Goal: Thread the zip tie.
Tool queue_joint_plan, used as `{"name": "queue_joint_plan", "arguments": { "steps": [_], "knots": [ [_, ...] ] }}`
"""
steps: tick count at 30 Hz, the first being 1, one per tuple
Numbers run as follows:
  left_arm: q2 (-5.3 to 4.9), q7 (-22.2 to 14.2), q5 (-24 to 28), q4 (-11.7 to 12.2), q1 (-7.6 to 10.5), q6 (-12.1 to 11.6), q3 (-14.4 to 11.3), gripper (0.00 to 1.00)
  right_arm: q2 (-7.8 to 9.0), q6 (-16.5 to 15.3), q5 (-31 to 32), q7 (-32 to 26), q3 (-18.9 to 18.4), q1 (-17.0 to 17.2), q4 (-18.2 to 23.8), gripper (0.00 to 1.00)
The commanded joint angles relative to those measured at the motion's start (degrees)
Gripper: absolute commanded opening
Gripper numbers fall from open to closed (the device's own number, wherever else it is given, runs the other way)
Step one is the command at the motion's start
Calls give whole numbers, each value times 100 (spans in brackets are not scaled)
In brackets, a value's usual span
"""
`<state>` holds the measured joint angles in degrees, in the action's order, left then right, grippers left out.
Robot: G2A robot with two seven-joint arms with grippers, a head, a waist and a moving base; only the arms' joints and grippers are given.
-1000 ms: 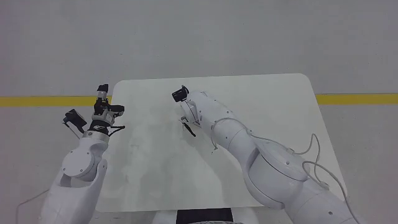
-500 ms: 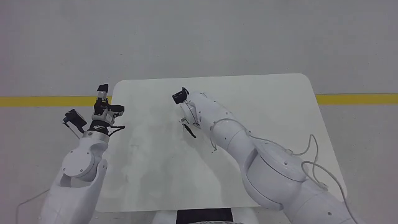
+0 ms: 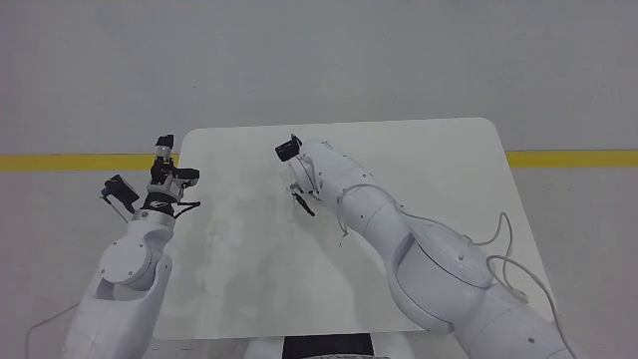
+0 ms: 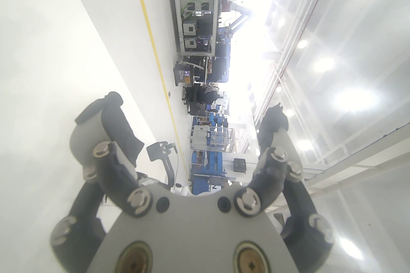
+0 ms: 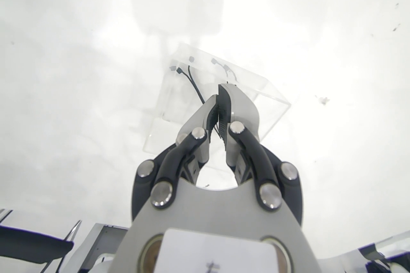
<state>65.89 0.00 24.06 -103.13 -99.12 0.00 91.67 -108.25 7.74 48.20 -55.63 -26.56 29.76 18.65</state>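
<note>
Zip tie [image 5: 197, 87] pinched in right tool [image 5: 219, 104] above clear box [image 5: 262, 101]; left tool [image 4: 193, 106] spread apart beside table [image 4: 38, 31] edge.

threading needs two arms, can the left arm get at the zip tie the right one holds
Probably yes. The left arm sits at the edge of the table with jaws open, and only tabletop lies between it and the zip tie. Its jaws point away, though, so it must turn first.
</note>
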Motion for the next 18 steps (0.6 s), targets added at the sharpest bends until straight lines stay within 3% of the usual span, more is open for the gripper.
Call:
{"name": "queue_joint_plan", "arguments": {
  "steps": [1,6,8,10,18],
  "knots": [
    [0,0,0,0,0,0,0,100,17,-71,-8,-29,-36,-12,5,0],
    [0,0,0,0,0,0,0,100,52,-8,92,33,-74,13,31,0],
    [0,0,0,0,0,0,0,100,56,44,161,64,-69,58,76,14],
    [0,0,0,0,0,0,0,100,59,59,195,85,-74,99,109,19],
    [0,0,0,0,0,0,0,100,74,47,378,220,-92,228,170,13]
  ]
}}
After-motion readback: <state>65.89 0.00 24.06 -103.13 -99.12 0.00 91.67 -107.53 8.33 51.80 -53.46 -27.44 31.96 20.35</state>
